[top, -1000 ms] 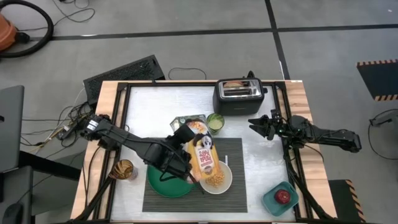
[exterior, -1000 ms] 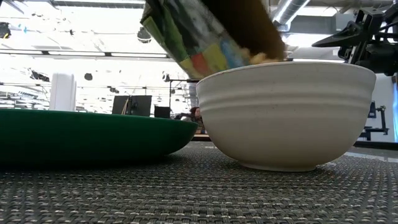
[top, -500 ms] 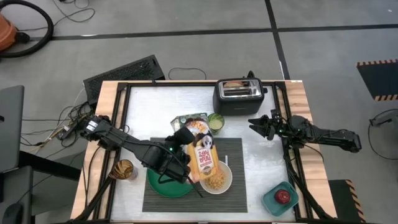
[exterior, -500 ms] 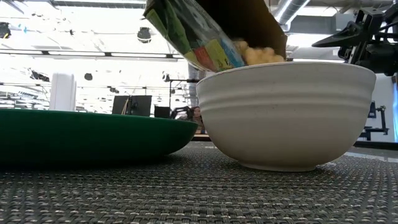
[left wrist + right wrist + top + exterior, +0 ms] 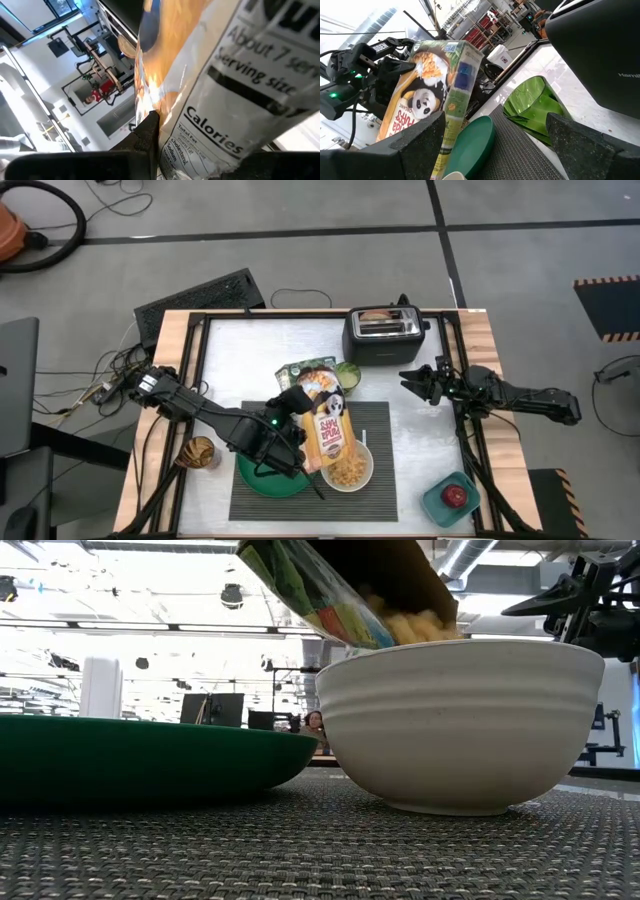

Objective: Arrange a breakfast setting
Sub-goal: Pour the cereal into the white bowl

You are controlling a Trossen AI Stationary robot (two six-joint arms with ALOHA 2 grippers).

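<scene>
My left gripper point(image 5: 296, 420) is shut on a panda-print cereal box point(image 5: 326, 425), tipped with its open mouth point(image 5: 400, 615) just over the white bowl point(image 5: 349, 468). Yellow cereal pieces point(image 5: 346, 471) fill the bowl and pour from the box's mouth above its rim point(image 5: 420, 628). The bowl and the green plate point(image 5: 268, 476) stand on the dark ribbed placemat point(image 5: 380, 420). The tan bagel point(image 5: 376, 317) sticks out of the toaster's slot. The red apple point(image 5: 455, 495) lies in the teal container. The spoon's handle shows at the bowl's far edge. My right gripper point(image 5: 418, 382) is open and empty, right of the placemat. My left gripper comes at the cereal box slanting down from the table's left, near its upper end. The printed nutrition side panel point(image 5: 220, 115) faces the wrist, and one finger point(image 5: 148, 132) lies against the box beside that panel; the other finger is hidden. The box is clear of the table, slanting mouth-down.
The black toaster point(image 5: 385, 335) stands at the far edge, with a green cup point(image 5: 347, 375) between it and the placemat. A jar point(image 5: 200, 452) stands left of the plate. The teal container point(image 5: 448, 502) sits at the near right corner. The cup also shows in the right wrist view point(image 5: 532, 107).
My left gripper has tipped the cereal box steeper, its closed end moving toward the far edge while its mouth stays over the bowl. Cereal pieces have fallen into the bowl, and falling pieces now show above the rim.
</scene>
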